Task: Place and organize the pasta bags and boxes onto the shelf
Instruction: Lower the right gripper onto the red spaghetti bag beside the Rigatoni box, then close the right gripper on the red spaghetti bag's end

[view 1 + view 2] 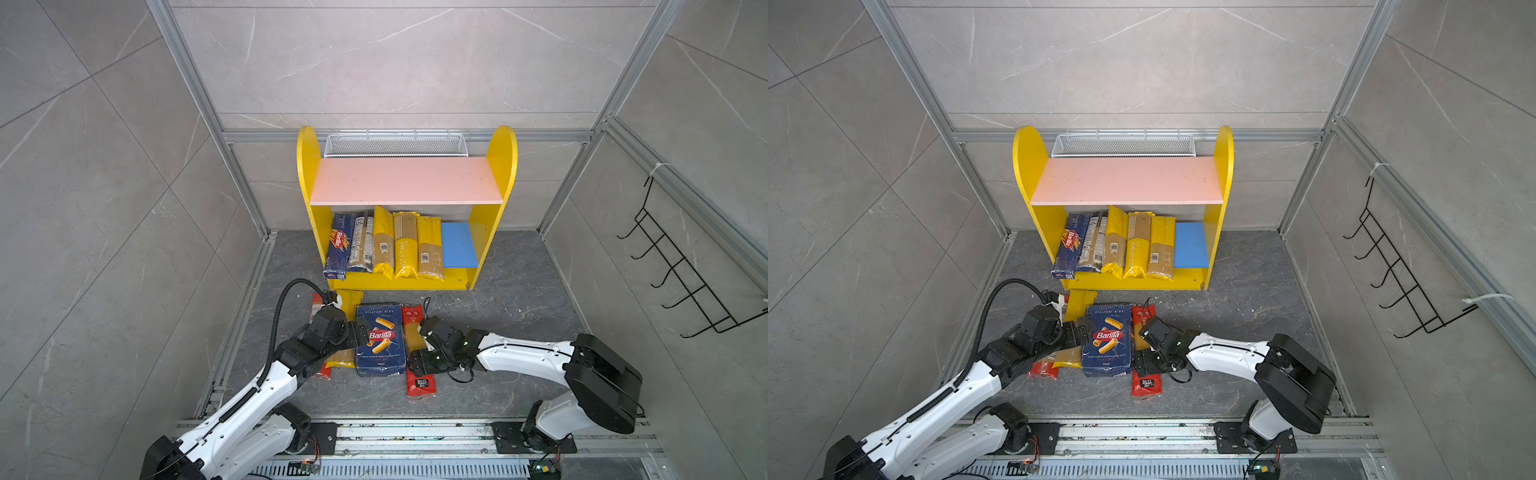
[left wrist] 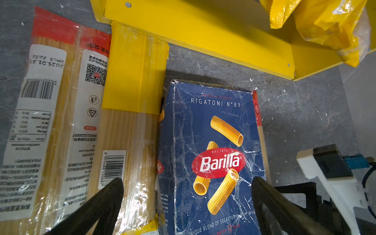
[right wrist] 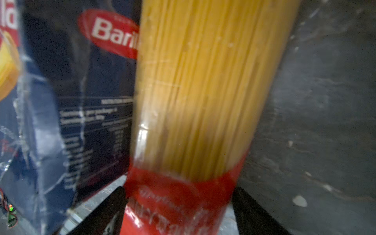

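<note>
The shelf [image 1: 405, 180] stands at the back, its pink upper board bare. Several pasta packs, among them a Barilla spaghetti box [image 1: 338, 245], lie side by side on the blue lower board [image 1: 459, 245]. On the floor in front lies the wide Barilla rigatoni pack [image 1: 380, 338] [image 2: 215, 154]. A yellow-ended spaghetti bag [image 2: 130, 122] lies beside it, then a red-ended bag [image 2: 50, 122]. My left gripper [image 1: 359, 332] [image 2: 187, 195] hangs open over the rigatoni pack and the yellow-ended bag. My right gripper [image 1: 417, 357] [image 3: 179, 203] is shut on another red-ended spaghetti bag [image 1: 419, 384] [image 3: 193, 91], which lies against the rigatoni pack's other side.
A white mesh basket [image 1: 392, 145] sits behind the pink board. A black wire hook rack [image 1: 673, 270] hangs on the right wall. Aluminium frame posts line the walls and a rail [image 1: 415, 432] carries both arm bases in front.
</note>
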### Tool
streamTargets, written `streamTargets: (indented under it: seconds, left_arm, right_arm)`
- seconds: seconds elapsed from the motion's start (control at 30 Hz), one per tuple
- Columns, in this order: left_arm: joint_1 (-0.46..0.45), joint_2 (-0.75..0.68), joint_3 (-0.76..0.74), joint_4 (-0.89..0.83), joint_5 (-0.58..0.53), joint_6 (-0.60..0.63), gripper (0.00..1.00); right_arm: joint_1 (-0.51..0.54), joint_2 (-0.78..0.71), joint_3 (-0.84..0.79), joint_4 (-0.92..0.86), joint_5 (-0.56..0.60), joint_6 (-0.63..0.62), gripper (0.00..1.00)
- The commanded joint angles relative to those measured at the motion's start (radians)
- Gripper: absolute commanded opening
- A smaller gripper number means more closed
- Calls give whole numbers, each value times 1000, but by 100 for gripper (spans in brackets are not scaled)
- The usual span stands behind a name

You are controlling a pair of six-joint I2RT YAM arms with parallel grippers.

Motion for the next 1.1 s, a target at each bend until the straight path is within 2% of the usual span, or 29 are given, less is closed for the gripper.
streamTargets:
  seconds: [0.0,0.2,0.43,0.83,1.07]
  left_arm:
    - [6,-26,-10,28,27,21,100]
    - [6,-169,-63,-22,16,20,100]
    - [6,-300,-94,-93,7,13,100]
    - [6,-254,-104,-40,44,2,100]
    - [7,-236,-94,-34,52,1,100]
  right_arm:
    - [54,44,48,-50,117,35,84]
    - [130,135,124,-147,260,95,84]
    - [146,186,159,-243,341,165,84]
    - [144,94,50,-304,422,229,86]
    - [131,53,6,-300,428,226,88]
